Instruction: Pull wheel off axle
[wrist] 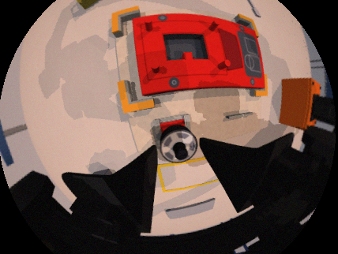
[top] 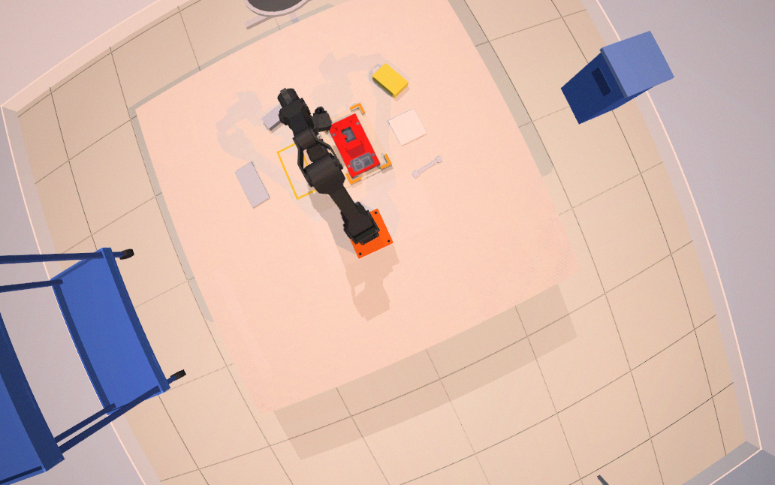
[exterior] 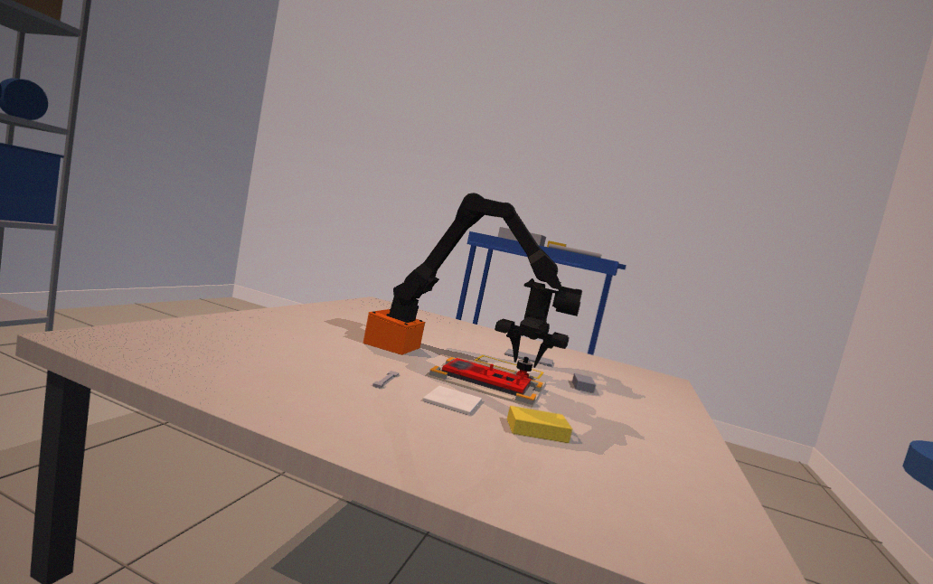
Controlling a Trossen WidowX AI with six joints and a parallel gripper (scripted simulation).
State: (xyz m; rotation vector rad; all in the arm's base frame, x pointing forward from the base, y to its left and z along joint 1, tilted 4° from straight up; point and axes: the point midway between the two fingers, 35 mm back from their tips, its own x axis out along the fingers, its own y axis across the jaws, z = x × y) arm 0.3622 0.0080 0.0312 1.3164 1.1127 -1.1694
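Observation:
The wheel point(wrist: 178, 145) point(exterior: 525, 364), silver with a dark hub, sits on the upright axle on a small red base, just beside the red board point(top: 366, 143) point(exterior: 482, 373) point(wrist: 147, 63). My gripper point(wrist: 178, 145) point(exterior: 525, 358) hangs straight down over it, open, with one finger on each side of the wheel at about its height. I cannot tell whether the fingers touch it. In the top view the arm hides the wheel. The marked area is a yellow rectangle outline point(top: 286, 171) point(wrist: 161, 178) on the table right next to the wheel, partly under the arm.
A yellow block point(top: 390, 79) point(exterior: 539, 423), a white tile point(top: 407, 127) point(exterior: 451, 399) and a small wrench point(top: 426, 166) point(exterior: 385, 378) lie past the red board. A grey block point(top: 269, 118) point(exterior: 583, 382) and a grey slab point(top: 251, 184) lie near the marked area. The arm stands on an orange base point(top: 374, 242) point(exterior: 392, 332).

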